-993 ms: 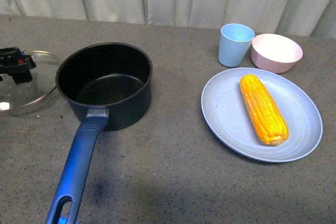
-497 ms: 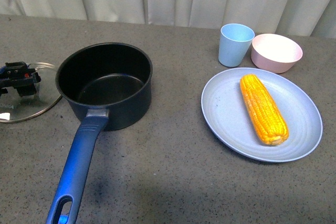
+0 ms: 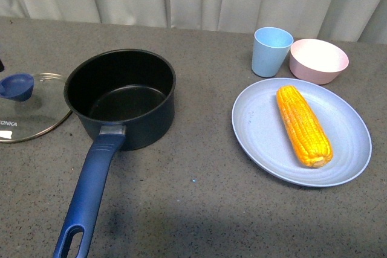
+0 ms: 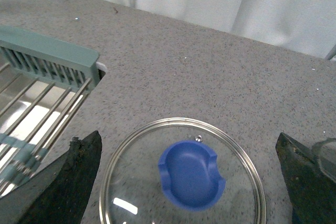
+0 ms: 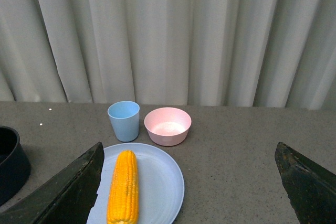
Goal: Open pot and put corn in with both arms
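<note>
The dark navy pot (image 3: 121,92) stands uncovered at centre left, black inside and empty, its long blue handle (image 3: 91,191) pointing to the front edge. Its glass lid (image 3: 27,116) lies flat on the table left of the pot, blue knob (image 3: 17,86) up. In the left wrist view my left gripper (image 4: 186,148) hovers open above the lid (image 4: 131,192), a finger (image 4: 58,182) well clear on each side of the knob (image 4: 191,174). The corn (image 3: 304,125) lies on the pale blue plate (image 3: 260,125). My right gripper (image 5: 189,148) is open, facing the corn (image 5: 123,187) from a distance.
A pale blue cup (image 3: 271,51) and a pink bowl (image 3: 318,60) stand behind the plate. A dish rack with a green rim (image 4: 47,59) sits beside the lid in the left wrist view. White curtains close off the back. Of my arms, only a tip of the left gripper shows, at the left edge of the front view.
My left gripper set the lid down flat beside the pot, let go of its knob and drew back to the left edge of the front view. Pot and corn have not moved.
</note>
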Tool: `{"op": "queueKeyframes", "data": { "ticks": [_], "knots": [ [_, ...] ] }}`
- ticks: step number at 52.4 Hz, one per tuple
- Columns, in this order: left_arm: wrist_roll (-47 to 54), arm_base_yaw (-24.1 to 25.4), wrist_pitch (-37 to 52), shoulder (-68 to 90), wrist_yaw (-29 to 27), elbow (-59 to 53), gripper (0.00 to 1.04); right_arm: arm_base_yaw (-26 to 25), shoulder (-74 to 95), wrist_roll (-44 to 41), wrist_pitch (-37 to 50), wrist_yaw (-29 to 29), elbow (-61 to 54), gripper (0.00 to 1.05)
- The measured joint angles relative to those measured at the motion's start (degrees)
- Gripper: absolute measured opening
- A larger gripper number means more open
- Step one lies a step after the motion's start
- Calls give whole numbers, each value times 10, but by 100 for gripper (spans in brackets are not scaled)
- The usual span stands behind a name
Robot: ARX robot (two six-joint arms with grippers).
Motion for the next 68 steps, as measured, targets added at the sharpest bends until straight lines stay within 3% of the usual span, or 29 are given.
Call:
{"op": "queueKeyframes", "data": {
  "ticks": [14, 31, 36, 39, 49, 56, 57, 61, 68],
  "knots": [
    [-3, 1, -79, -230, 7, -157, 98, 0, 0, 0, 0, 0, 0, 95],
    [-15, -1, -243, -495, 10, -235, 98, 0, 0, 0, 0, 0, 0, 95],
    [7, 2, -128, -506, 92, -268, 82, 0, 0, 0, 0, 0, 0, 95],
    [15, -5, -110, -523, 98, -277, 74, 0, 0, 0, 0, 0, 0, 95],
    [24, -30, -161, -608, 77, -301, 43, 0, 0, 0, 0, 0, 0, 95],
    [27, -52, -230, -692, 56, -315, 12, 0, 0, 0, 0, 0, 0, 95],
    [28, -66, -244, -706, 30, -315, 6, 0, 0, 0, 0, 0, 0, 95],
    [28, -101, -280, -751, 9, -315, 4, 0, 0, 0, 0, 0, 0, 95],
    [28, -105, -344, -821, 4, -316, 4, 0, 0, 0, 0, 0, 0, 95]
  ]
}}
